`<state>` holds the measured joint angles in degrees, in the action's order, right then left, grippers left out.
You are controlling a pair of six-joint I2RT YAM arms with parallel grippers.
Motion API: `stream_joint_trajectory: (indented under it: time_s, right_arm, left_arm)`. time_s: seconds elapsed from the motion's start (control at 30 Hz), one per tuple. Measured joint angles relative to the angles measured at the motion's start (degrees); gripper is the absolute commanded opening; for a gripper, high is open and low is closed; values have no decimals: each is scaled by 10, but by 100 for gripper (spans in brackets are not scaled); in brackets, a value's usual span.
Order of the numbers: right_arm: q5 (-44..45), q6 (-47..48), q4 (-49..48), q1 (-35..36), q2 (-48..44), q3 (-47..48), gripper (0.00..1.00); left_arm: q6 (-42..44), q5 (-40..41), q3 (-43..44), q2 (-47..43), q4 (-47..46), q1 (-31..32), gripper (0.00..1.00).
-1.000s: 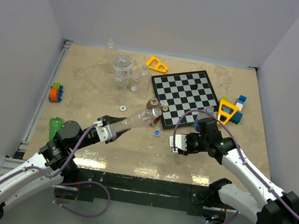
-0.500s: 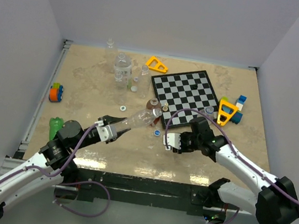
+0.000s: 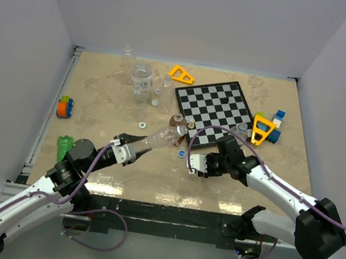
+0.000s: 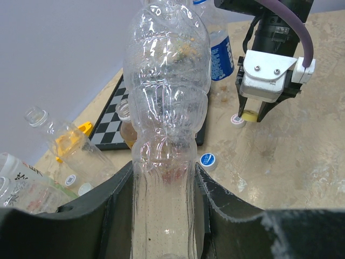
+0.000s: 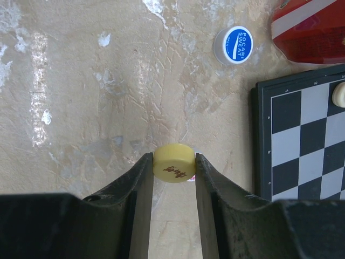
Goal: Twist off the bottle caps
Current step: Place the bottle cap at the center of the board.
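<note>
My left gripper point(image 3: 133, 149) is shut on a clear ribbed bottle point(image 3: 159, 139), held tilted above the table with its far end toward the chessboard. In the left wrist view this bottle point(image 4: 167, 108) fills the middle between the fingers point(image 4: 116, 199), and its mouth is cut off at the top. My right gripper point(image 3: 192, 164) hangs low over the table, shut on a yellow cap point(image 5: 173, 163). A blue cap point(image 5: 236, 45) lies loose on the table just beyond it. A blue-labelled bottle point(image 4: 218, 48) and an amber bottle point(image 3: 176, 120) are near the board's corner.
A chessboard point(image 3: 214, 109) lies right of centre. Clear bottles point(image 3: 141, 80) stand at the back, with white caps point(image 3: 142, 125) loose near them. A green bottle point(image 3: 63, 146) lies at the left edge beside a small toy point(image 3: 65, 107). An orange triangle and blue blocks point(image 3: 279, 118) sit at the right.
My right gripper has slid leftward across the table with the yellow cap in it. The left arm and its bottle have not moved.
</note>
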<state>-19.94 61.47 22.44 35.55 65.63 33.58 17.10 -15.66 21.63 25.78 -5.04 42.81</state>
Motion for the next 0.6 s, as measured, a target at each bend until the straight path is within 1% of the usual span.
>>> stream_joint_trajectory:
  time_s: [0.13, 0.27, 0.4, 0.6]
  right_arm:
    - [0, -2, -3, 2, 8, 0, 39]
    - [2, -6, -3, 3, 12, 0, 47]
    - [6, -9, -2, 5, 12, 0, 53]
    - [6, -11, 7, 5, 6, 4, 56]
  left_arm:
    - [0, 0, 0, 1, 0, 0, 0]
    - [0, 0, 0, 1, 0, 0, 0]
    - [0, 0, 0, 2, 0, 0, 0]
    - [0, 0, 0, 2, 0, 0, 0]
